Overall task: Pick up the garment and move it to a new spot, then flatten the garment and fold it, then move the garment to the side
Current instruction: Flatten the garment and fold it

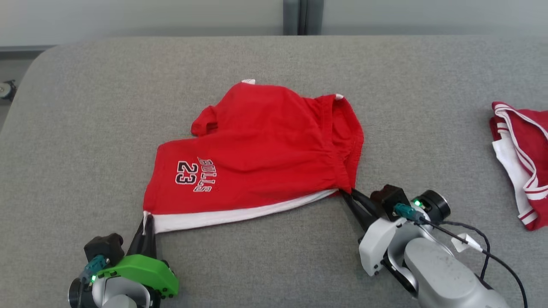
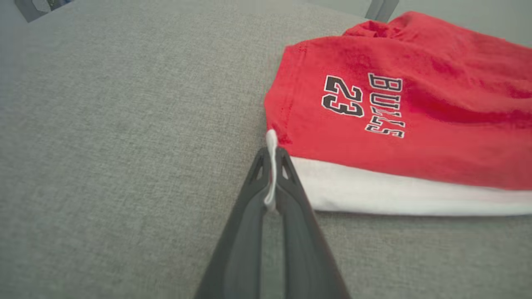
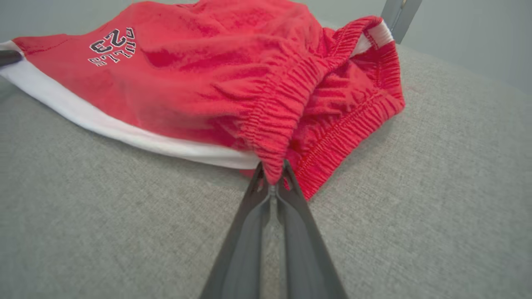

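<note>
The garment (image 1: 257, 149) is a pair of red shorts with a white side stripe and "BULLS 23" lettering, lying rumpled in the middle of the grey table (image 1: 274, 265). My left gripper (image 1: 147, 220) is shut on the white hem corner at the shorts' lower left. In the left wrist view the white edge of the garment (image 2: 395, 124) is pinched between the left gripper's (image 2: 272, 160) fingers. My right gripper (image 1: 346, 193) is shut on the elastic waistband at the lower right. The right wrist view shows the gathered waistband of the garment (image 3: 232, 83) clamped in the right gripper (image 3: 272, 176).
A second red and white piece of clothing (image 1: 520, 162) lies at the table's right edge. The table's rounded back left corner (image 1: 38, 60) and a wall with a grey post (image 1: 295, 17) stand behind. Bare grey cloth surrounds the shorts on every side.
</note>
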You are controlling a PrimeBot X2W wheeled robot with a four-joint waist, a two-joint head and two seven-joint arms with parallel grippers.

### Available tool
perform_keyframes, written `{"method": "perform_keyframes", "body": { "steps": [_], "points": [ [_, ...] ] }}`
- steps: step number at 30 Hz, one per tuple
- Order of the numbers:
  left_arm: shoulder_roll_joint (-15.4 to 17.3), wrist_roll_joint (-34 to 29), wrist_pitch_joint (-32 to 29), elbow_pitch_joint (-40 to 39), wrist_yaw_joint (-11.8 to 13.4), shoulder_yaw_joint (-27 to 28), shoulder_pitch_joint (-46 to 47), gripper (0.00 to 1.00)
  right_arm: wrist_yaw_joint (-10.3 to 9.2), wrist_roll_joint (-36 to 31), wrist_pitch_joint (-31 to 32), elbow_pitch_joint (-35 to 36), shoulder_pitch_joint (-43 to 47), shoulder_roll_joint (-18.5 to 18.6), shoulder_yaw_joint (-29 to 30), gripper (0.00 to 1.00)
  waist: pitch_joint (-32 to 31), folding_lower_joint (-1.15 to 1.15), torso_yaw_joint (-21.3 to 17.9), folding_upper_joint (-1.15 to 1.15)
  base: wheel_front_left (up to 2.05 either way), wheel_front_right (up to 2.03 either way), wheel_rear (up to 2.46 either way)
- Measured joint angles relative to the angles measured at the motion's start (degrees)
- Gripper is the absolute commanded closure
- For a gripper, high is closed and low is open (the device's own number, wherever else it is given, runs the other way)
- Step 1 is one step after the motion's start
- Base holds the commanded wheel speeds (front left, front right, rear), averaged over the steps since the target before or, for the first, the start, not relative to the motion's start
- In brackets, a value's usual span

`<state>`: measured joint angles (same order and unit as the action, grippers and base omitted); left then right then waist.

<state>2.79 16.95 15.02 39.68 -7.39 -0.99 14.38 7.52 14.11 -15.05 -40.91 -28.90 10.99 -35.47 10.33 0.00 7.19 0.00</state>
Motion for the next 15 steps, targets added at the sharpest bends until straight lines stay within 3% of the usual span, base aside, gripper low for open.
{"method": "perform_keyframes", "body": {
  "steps": [6,9,15],
  "points": [
    [0.00,-1.13,0.00,-3.55,0.00,2.26,-3.61,1.00,0.00,3.47,0.00,4.24,6.02,-1.05,3.30,1.00,-5.26,0.00,-1.70,0.00,0.00,0.00,0.00],
    [0.82,-1.99,0.01,-7.08,-0.01,0.77,-3.26,1.00,0.00,5.11,0.00,6.87,5.92,-0.71,4.10,1.00,-6.80,0.00,-2.88,0.00,0.00,0.00,0.00],
    [5.89,-1.85,0.01,-12.13,-0.01,-2.78,9.75,1.00,0.01,6.57,0.00,8.33,-6.24,2.40,3.57,1.00,-5.94,0.00,-4.61,0.00,0.00,0.00,0.00]
  ]
}}
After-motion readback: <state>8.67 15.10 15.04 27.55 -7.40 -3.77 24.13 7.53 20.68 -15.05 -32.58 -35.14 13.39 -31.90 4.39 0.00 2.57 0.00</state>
